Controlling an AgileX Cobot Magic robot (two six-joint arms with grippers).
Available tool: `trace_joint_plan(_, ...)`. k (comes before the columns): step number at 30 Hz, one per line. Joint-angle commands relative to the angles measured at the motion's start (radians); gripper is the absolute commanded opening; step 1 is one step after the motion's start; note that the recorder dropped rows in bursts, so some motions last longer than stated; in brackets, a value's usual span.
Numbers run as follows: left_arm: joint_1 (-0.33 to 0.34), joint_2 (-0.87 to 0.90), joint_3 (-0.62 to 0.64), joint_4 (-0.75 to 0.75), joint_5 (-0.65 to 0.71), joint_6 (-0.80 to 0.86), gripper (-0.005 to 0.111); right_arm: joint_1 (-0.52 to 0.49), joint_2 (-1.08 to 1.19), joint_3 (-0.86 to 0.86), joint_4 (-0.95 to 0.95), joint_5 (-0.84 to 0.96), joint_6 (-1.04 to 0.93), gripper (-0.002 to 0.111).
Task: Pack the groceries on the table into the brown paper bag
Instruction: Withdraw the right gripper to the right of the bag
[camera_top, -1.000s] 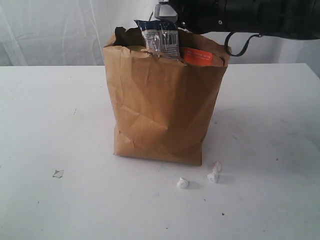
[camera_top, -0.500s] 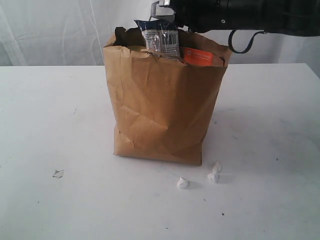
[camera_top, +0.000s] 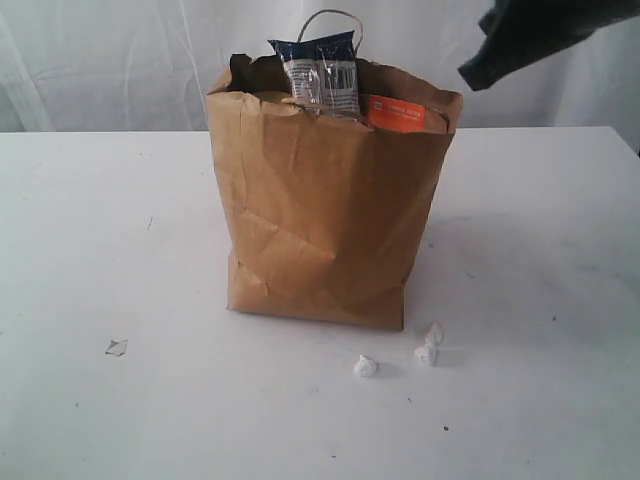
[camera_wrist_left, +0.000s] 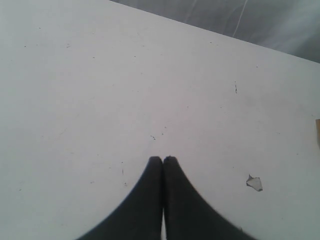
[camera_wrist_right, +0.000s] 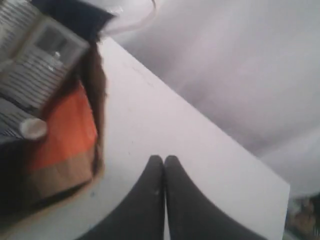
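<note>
The brown paper bag (camera_top: 320, 220) stands upright in the middle of the table (camera_top: 90, 250). A long navy packet (camera_top: 320, 75) sticks out of its rim, and beside it shows the orange label of the brown pouch (camera_top: 395, 112). In the right wrist view I look down into the bag at the orange pouch (camera_wrist_right: 65, 127), a white cap (camera_wrist_right: 33, 128) and the navy packet (camera_wrist_right: 40, 55). My right gripper (camera_wrist_right: 163, 159) is shut and empty, beside the bag's rim over the table. Its arm (camera_top: 530, 35) is a dark blur at the upper right. My left gripper (camera_wrist_left: 163, 159) is shut, empty, over bare tabletop.
Two white crumpled bits (camera_top: 366, 367) (camera_top: 430, 345) lie in front of the bag's right corner. A small torn scrap (camera_top: 116, 347) lies at the front left, also seen near the left gripper as scrap (camera_wrist_left: 254, 183). A paper loop handle (camera_top: 330, 15) rises behind the packet.
The right arm has pulled away from above the bag's mouth to the upper right. Its jaws have shut. The packets in the bag have not moved.
</note>
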Motion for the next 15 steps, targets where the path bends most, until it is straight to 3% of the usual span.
trace_joint_plan(1, 0.003, -0.005, 0.006, 0.004, 0.001, 0.000, 0.000, -0.089, 0.013, 0.030, -0.279, 0.099, 0.575, 0.000)
trace_joint_plan(3, 0.003, -0.005, 0.006, 0.004, 0.001, 0.000, 0.000, -0.145, 0.013, 0.103, -0.309, 0.067, 0.797, 0.000)
trace_joint_plan(4, 0.003, -0.005, 0.006, 0.004, 0.001, 0.000, 0.000, -0.157, 0.013, 0.145, -0.299, 0.042, 0.795, 0.000)
trace_joint_plan(10, 0.003, -0.005, 0.006, 0.004, 0.001, 0.000, 0.000, -0.157, 0.036, 0.330, 0.060, 0.099, 0.189, 0.000)
trace_joint_plan(15, 0.003, -0.005, 0.006, 0.004, 0.001, 0.000, 0.000, -0.132, 0.103, 0.399, 0.544, 0.049, -0.215, 0.000)
